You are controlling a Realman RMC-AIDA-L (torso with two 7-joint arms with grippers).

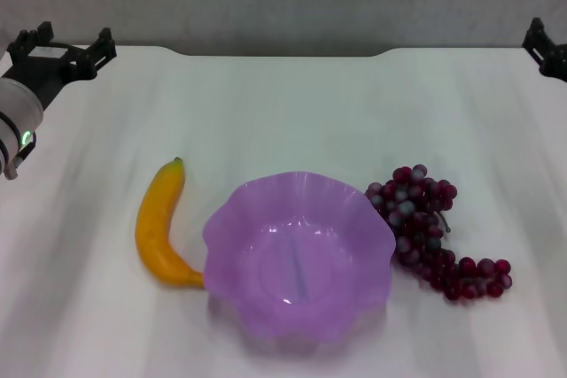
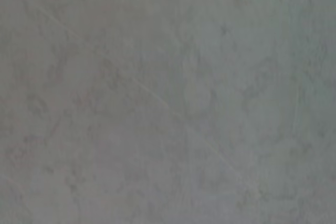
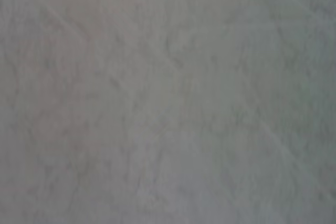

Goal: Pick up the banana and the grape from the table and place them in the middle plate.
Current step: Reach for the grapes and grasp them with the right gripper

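The left gripper (image 1: 62, 46) hangs at the far left corner of the worktop (image 1: 283, 112), its two dark fingers spread apart with nothing between them, well apart from every fruit. The right gripper (image 1: 545, 46) shows only as a dark piece at the far right edge, and it is open. The middle plate (image 1: 232, 219) sits near the front centre of the white worktop, a translucent purple bowl-like dish with a wavy scalloped rim and nothing inside it. The banana (image 1: 158, 223) lies flat on the robot's left of the plate, curved, smooth and glossy yellow-orange, its small dark green tip pointing away from the robot and its near end touching or just under the plate's rim. The grape (image 1: 430, 232) lies on the other side, a long bunch of small dark red-purple berries, some frosted grey, pressed close against the plate's edge. Both wrist views show only a plain mottled grey surface.
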